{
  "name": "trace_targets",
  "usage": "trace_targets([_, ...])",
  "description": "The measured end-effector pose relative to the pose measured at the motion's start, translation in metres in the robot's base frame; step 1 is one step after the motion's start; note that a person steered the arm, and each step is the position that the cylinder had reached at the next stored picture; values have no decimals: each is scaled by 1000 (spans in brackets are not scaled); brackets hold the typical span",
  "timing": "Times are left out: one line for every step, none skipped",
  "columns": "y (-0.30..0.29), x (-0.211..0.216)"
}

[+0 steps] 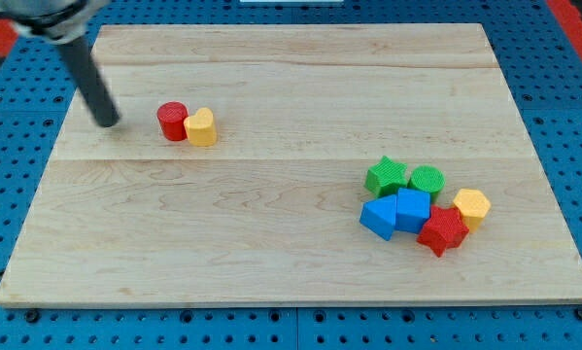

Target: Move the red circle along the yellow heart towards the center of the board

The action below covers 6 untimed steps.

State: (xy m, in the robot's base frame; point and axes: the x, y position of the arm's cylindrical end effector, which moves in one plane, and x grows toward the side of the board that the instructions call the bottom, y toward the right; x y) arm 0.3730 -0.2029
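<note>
Here, nearest the view's bottom, you see the front edge of the wooden desk (pixel 271 292), a pale board lying on a blue pegboard surface (pixel 563 97). A little further up, toward the view's right, sits a tight cluster of six blocks. The red star (pixel 442 231) is the nearest of them, touching the blue block (pixel 413 209) on its left. Another blue block (pixel 378 219) presses against that one from the view's left. The yellow hexagon (pixel 472 206) sits just beside the red star, on its upper right. Behind these you find the green star (pixel 386 177) and the green circle (pixel 427 181), side by side and close against the blue pair.

Further up and well apart from that cluster, on the view's left, you find the task's pair. The red circle (pixel 172 122) stands touching the yellow heart (pixel 202 127), with the heart on the view's right of it. Both sit left of the board's centre, in its upper half.

Just left of the red circle, apart from it with bare wood between, my tip (pixel 107 122) rests on the desk. The dark rod slants up from there toward the view's top left corner. There is no claw on this arm, so you have nothing open or closed to read, and nothing is held.
</note>
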Motion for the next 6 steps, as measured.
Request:
trace_targets([72, -8])
trace_targets([86, 9])
trace_targets([80, 11])
trace_targets([48, 11])
trace_targets([69, 20])
trace_targets([59, 26])
